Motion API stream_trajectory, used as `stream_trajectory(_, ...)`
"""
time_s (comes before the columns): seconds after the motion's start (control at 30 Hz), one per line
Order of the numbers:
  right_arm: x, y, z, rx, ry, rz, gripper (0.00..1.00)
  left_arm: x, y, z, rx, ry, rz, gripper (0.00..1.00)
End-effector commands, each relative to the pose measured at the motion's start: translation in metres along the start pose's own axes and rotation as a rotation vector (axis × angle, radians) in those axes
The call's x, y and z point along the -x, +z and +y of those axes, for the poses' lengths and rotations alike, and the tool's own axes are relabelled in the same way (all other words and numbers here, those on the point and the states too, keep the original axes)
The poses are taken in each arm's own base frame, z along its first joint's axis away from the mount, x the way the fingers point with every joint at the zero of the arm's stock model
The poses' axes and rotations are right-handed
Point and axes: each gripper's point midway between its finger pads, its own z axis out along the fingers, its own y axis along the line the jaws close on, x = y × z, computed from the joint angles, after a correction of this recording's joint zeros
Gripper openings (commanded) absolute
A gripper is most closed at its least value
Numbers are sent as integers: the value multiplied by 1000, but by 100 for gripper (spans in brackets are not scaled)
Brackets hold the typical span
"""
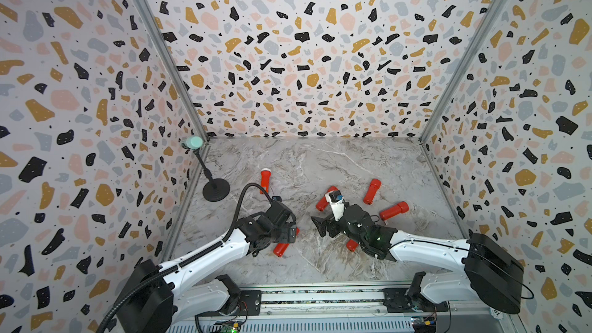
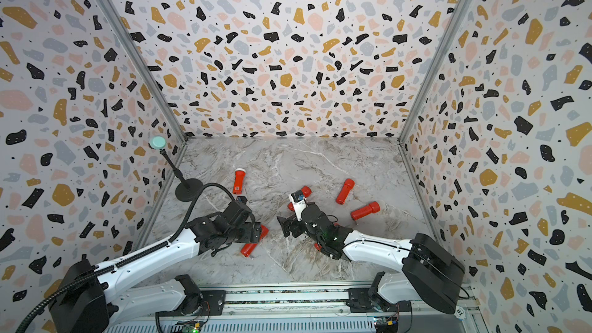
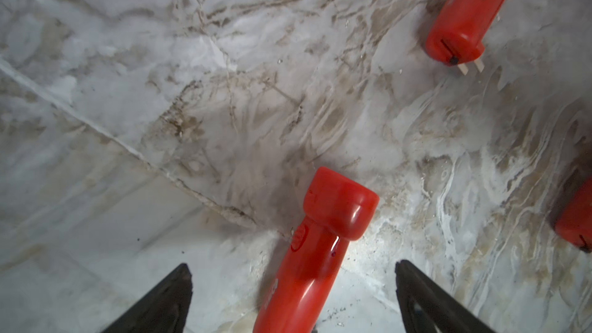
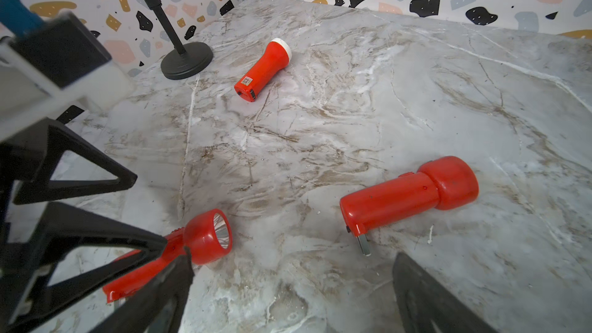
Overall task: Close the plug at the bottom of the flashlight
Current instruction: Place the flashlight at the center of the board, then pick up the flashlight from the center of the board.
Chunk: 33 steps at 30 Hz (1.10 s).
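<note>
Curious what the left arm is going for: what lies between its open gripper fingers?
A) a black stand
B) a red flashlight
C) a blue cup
B: the left wrist view shows a red flashlight lying on the table between the jaws of the open left gripper.

Round corner tag — "10"; flashlight sticker — illegible

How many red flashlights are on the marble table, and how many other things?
Red plastic flashlights: 6
Black round-footed stand with a mint-green top: 1
Total: 7
</note>
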Motion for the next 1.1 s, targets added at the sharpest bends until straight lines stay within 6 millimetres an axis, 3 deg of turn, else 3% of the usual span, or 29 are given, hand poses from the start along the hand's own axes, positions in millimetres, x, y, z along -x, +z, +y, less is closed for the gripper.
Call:
stream_trajectory(0.0, 7, -5, 3, 22, 14, -11, 99, -13, -2, 1, 22, -12, 17, 98)
stream_trajectory(0.43, 8, -8, 11, 66, -17, 30, 99, -41, 18, -9, 83, 94, 86, 91)
stream_trajectory(0.7, 23, -35, 25, 175, -37, 18, 99, -43, 28, -5, 125, 123, 95, 86)
stream_trajectory(0.93, -12, -51, 61, 410, -64, 118, 99, -45, 35, -4, 154, 153, 119, 80)
stream_trajectory(1.07, -23, -46, 75, 445, -121, 160, 99, -44, 40, -4, 172, 175, 129, 78)
